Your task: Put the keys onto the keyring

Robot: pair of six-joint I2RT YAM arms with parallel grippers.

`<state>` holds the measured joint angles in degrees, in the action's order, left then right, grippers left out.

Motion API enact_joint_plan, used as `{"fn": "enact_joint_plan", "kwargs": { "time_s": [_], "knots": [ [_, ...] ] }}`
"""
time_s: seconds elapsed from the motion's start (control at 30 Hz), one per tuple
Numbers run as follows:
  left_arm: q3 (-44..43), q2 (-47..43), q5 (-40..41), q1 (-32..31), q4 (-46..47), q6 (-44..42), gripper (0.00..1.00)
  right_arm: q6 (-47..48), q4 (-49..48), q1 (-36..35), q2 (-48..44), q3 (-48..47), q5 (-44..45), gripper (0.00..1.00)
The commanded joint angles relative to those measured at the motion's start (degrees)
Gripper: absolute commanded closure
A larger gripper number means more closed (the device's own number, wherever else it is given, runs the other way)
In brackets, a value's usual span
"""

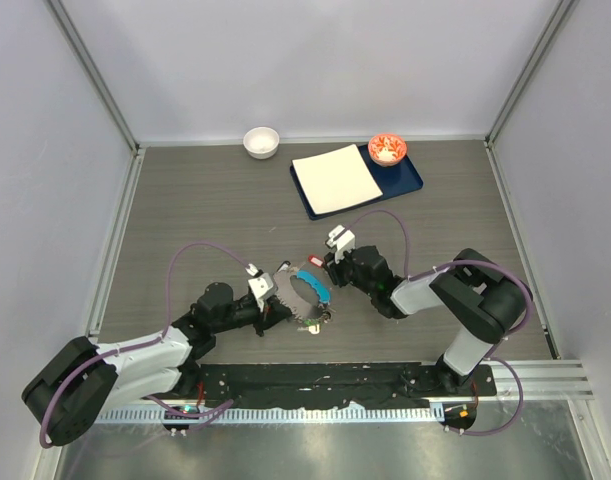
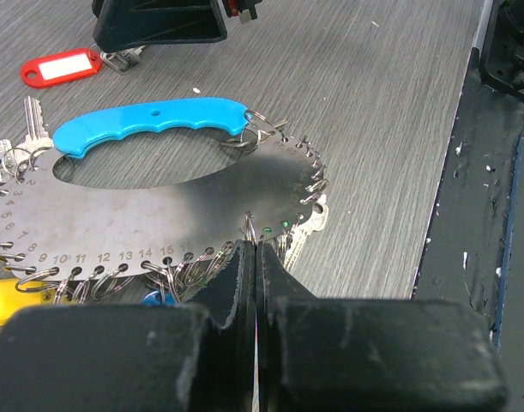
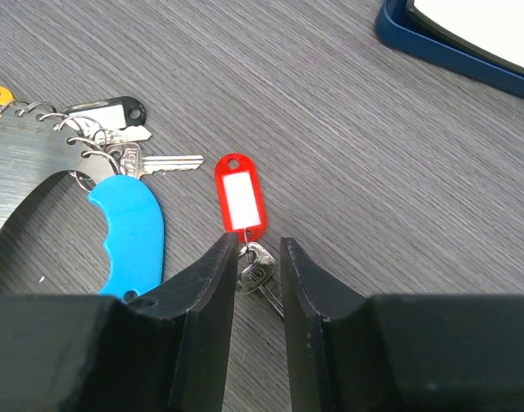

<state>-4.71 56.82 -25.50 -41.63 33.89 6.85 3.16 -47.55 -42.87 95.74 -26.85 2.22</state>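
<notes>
Pickup: keyring [image 2: 201, 206] was pinched at 6 o'clock by L gripper [image 2: 255, 254]; red-tagged key [image 3: 241, 199] straddled narrowly by R gripper [image 3: 258, 251], grip unclear; threading next.

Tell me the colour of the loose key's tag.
The key tag is red with a white centre; the right wrist view shows it best.
</notes>
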Motion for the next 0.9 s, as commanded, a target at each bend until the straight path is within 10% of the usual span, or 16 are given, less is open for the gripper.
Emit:
{"fn": "enact_joint_plan", "kwargs": {
  "time_s": [0.0,0.87],
  "knots": [
    [-1.79,-0.66,0.18,-0.21,1.80,-1.05,1.00,0.97,-0.35,0.33,-0.21,-1.27,-0.99,0.67],
    [-1.79,-0.74,0.01,-0.21,1.80,-1.05,1.00,0.97,1.14,0.33,1.82,-3.03,0.07,0.73]
  ]
}}
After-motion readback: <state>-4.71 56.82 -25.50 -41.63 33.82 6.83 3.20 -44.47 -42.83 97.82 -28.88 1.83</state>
